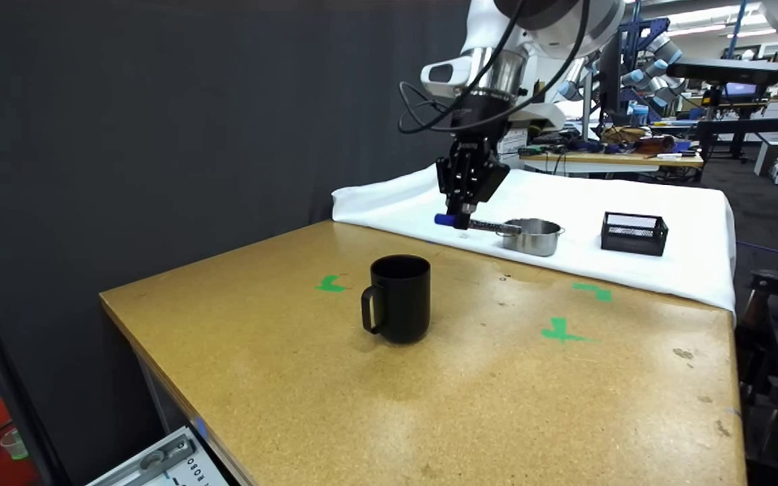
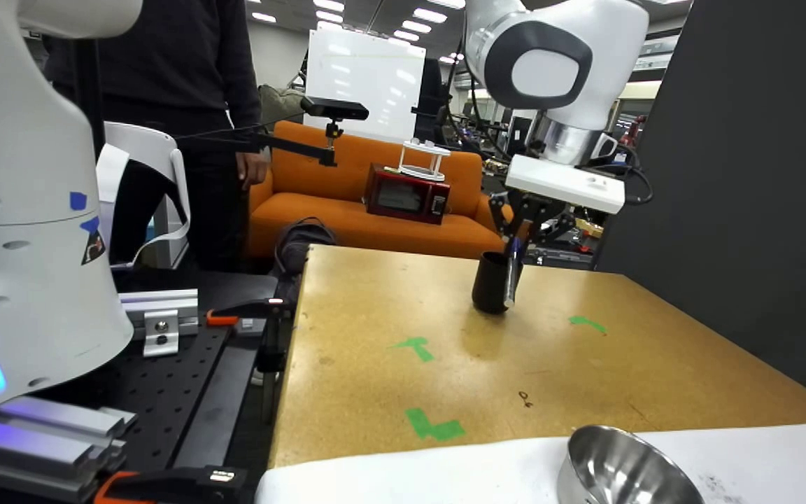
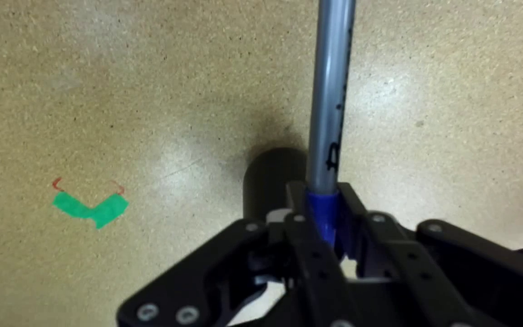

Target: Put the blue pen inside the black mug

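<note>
The black mug (image 1: 399,304) stands upright on the wooden table with its opening up. In an exterior view it stands partly behind the pen (image 2: 490,287). My gripper (image 1: 462,217) is shut on the blue cap end of the blue pen (image 1: 490,227), which has a grey barrel with dark lettering. The pen lies nearly level in the other exterior view, above the table and apart from the mug. In the wrist view the fingers (image 3: 321,195) clamp the cap, and the pen's barrel (image 3: 329,100) points away from them. The mug (image 3: 273,177) is lower, partly hidden by the left finger; its opening is hidden there.
A metal bowl (image 1: 531,237) and a black mesh box (image 1: 634,233) stand on a white cloth (image 1: 686,270) along the table's edge. Green tape marks (image 1: 561,329) are on the wooden table (image 1: 497,405). A dark panel (image 1: 193,135) stands along one side.
</note>
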